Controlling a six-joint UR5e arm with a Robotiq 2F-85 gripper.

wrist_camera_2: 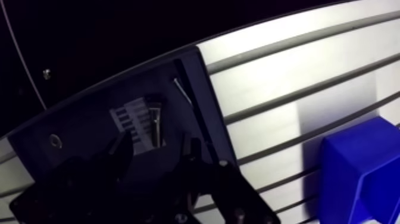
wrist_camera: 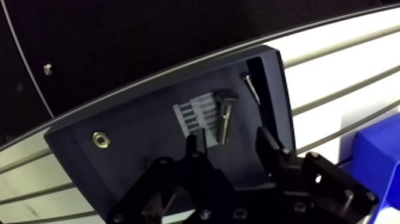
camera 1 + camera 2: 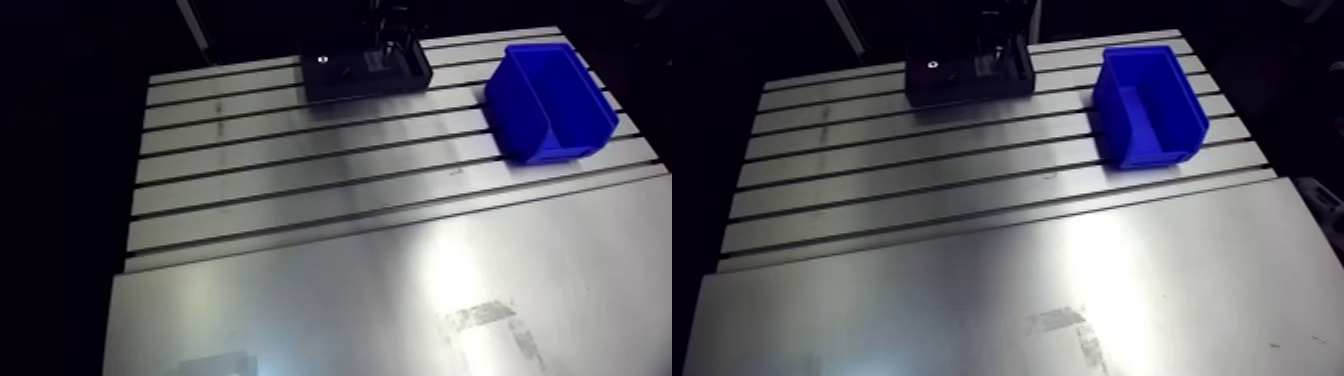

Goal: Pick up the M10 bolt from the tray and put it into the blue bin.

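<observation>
A dark tray [image 2: 149, 128] stands at the table's far edge. On it lies the M10 bolt [image 2: 224, 117], silvery, its hex head pointing away from the gripper, partly over a white striped label [image 2: 193, 112]. My gripper [image 2: 231, 146] hovers over the tray, open, with nothing between its fingers; the bolt lies just ahead of the gap between the fingertips. In the arm view the gripper [image 3: 392, 45] comes down over the tray's right half [image 3: 365, 70]. The blue bin [image 3: 548, 100] sits to the tray's right, with nothing visible inside it.
A thinner screw [image 2: 250, 87] lies in the tray's corner beyond the bolt, and a small round nut [image 2: 101, 139] sits at the tray's opposite end. The slotted table [image 3: 300, 180] stretches toward the camera, ending in a smooth plate [image 3: 350, 300].
</observation>
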